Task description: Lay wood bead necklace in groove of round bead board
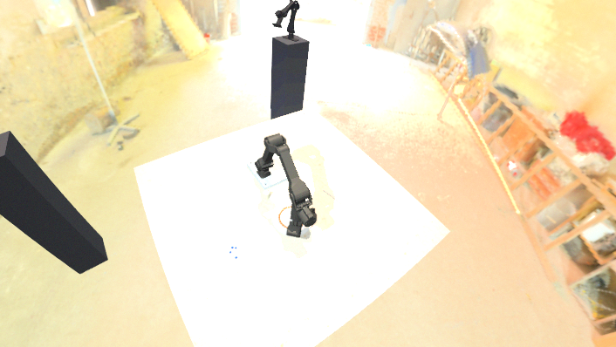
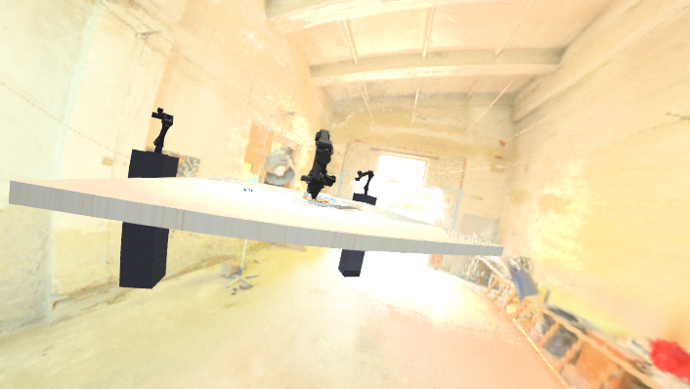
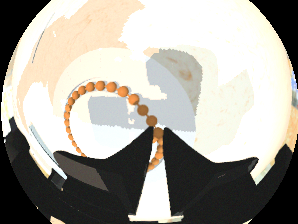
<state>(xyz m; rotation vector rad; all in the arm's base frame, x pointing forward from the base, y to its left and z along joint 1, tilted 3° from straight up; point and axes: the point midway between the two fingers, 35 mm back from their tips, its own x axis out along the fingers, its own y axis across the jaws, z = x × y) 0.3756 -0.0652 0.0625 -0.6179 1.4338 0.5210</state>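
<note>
The wood bead necklace (image 3: 100, 85) (image 1: 279, 216) is a loop of orange beads. In the wrist view it lies over the left part of the pale round bead board (image 3: 176, 111), whose outline is faint in the glare. Its upper left beads run close to a thin curved line. The right side bends inward toward my gripper (image 3: 159, 131) (image 2: 314, 197), well inside the board's right edge. The gripper is shut on a darker, shaded bead of the necklace, low over the board. The fingers hide the loop's lower part. I cannot tell which beads sit in the groove.
The white table (image 1: 244, 296) (image 2: 161, 207) carries my arm on its pale base plate. Several small blue dots (image 1: 233, 252) (image 2: 248, 190) are on the table, left of the gripper in the top view. Dark pillars (image 1: 288, 78) (image 1: 48, 214) stand beyond the table's edges.
</note>
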